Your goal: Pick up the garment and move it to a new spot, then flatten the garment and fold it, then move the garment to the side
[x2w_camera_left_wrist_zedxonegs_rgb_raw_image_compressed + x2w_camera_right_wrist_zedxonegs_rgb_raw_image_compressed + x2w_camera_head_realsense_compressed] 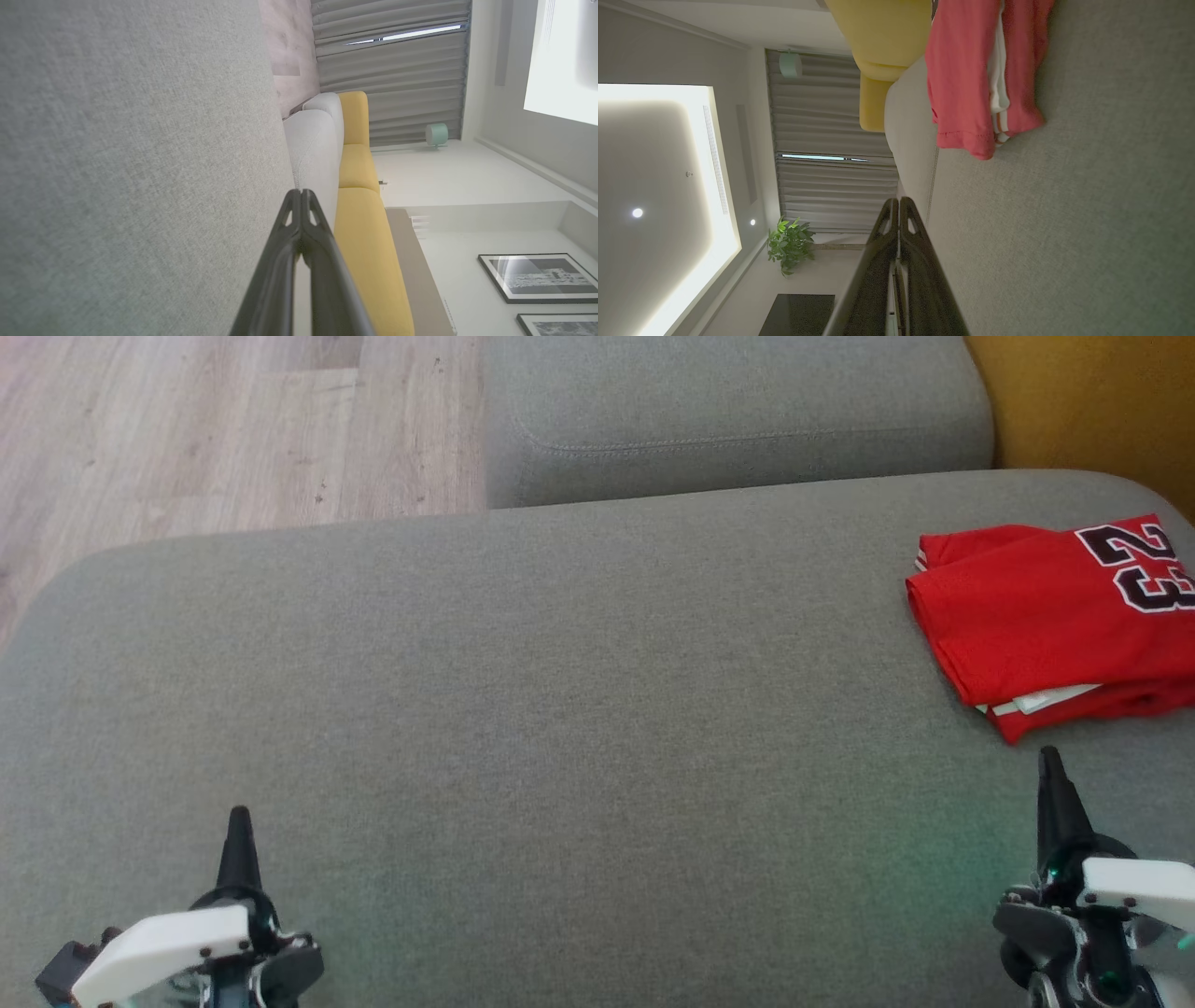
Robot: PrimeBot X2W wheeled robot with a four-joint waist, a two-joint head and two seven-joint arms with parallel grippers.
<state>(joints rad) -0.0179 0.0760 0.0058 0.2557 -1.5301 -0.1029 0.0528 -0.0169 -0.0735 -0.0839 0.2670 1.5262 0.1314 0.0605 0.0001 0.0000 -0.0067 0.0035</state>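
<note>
The garment (1055, 616) is a red jersey with the number 23, lying folded at the right side of the grey sofa seat (560, 709); white trim shows at its near edge. In the right wrist view the garment (966, 79) lies ahead of the fingers. My right gripper (1050, 756) is shut and holds nothing, just short of the garment's near edge; its tips (899, 201) meet. My left gripper (239, 814) is shut and holds nothing at the lower left, far from the garment; its fingers (301, 192) touch over bare cushion.
A second grey cushion (738, 411) sits behind the seat, with wooden floor (187, 429) at the upper left and a yellow cushion (1083, 401) at the upper right. The garment lies close to the seat's right edge.
</note>
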